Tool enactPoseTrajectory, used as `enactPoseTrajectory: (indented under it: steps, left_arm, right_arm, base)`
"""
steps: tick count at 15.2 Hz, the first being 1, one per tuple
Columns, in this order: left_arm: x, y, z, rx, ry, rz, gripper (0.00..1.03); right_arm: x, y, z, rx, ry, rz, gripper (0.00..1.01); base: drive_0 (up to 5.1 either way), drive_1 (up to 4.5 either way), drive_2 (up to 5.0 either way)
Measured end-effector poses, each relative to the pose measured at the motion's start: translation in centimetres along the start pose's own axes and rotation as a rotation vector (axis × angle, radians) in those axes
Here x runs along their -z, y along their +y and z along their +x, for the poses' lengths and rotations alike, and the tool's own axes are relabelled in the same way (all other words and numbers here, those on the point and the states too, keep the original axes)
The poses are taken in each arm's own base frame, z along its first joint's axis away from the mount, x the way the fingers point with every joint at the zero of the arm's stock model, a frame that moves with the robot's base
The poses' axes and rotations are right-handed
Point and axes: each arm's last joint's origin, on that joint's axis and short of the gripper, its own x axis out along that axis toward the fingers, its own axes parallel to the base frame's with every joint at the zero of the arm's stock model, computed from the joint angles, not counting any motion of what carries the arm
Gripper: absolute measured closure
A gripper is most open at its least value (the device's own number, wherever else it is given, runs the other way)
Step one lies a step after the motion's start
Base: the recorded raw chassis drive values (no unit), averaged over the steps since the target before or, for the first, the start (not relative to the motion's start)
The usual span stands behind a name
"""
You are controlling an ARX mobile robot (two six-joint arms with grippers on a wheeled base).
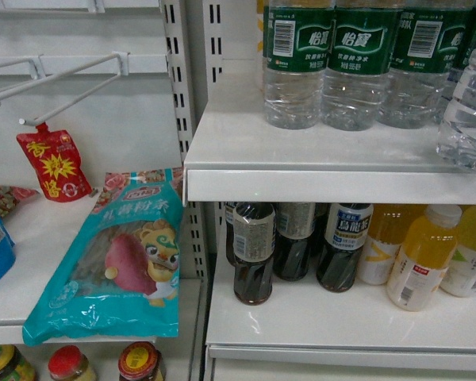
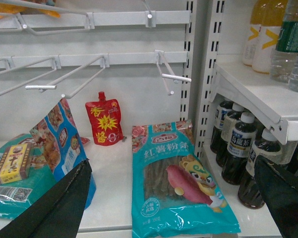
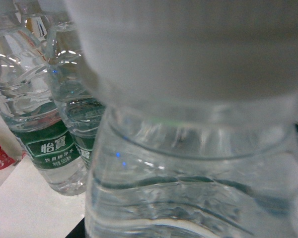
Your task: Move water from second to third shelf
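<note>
We see the clear ribbed plastic water bottle (image 1: 466, 111) tilted at 3 o'clock, top leaning to the right, holding colourless water. Left gripper (image 2: 174, 208) fingers apart; right gripper's state we cannot tell.

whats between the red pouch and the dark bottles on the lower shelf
In the left wrist view, the teal noodle bag and a perforated shelf upright lie between the red pouch and dark bottles.

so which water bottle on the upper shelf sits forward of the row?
The water bottle at the far right edge of the head view. It stands nearer the shelf's front lip, apart from the three green-labelled bottles lined up behind; it fills the right wrist view.
</note>
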Motion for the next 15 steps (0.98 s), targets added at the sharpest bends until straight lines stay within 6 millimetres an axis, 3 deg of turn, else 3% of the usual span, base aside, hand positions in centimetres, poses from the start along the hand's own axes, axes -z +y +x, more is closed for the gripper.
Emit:
enactPoseTrajectory:
  steps: [4, 15]
  left_arm:
    - [0.0, 0.0, 0.0, 0.0, 0.0, 0.0, 0.05]
    - [0.0, 0.0, 0.0, 0.0, 0.0, 0.0, 0.05]
  right_arm:
    - [0.0, 0.1, 1.8, 0.039, 0.018, -0.002, 0.58]
    - [-0.1, 0.3, 3.8, 0.069, 0.027, -0.017, 0.58]
  base:
    - [0.0, 0.0, 0.0]
    - [0.0, 0.0, 0.0]
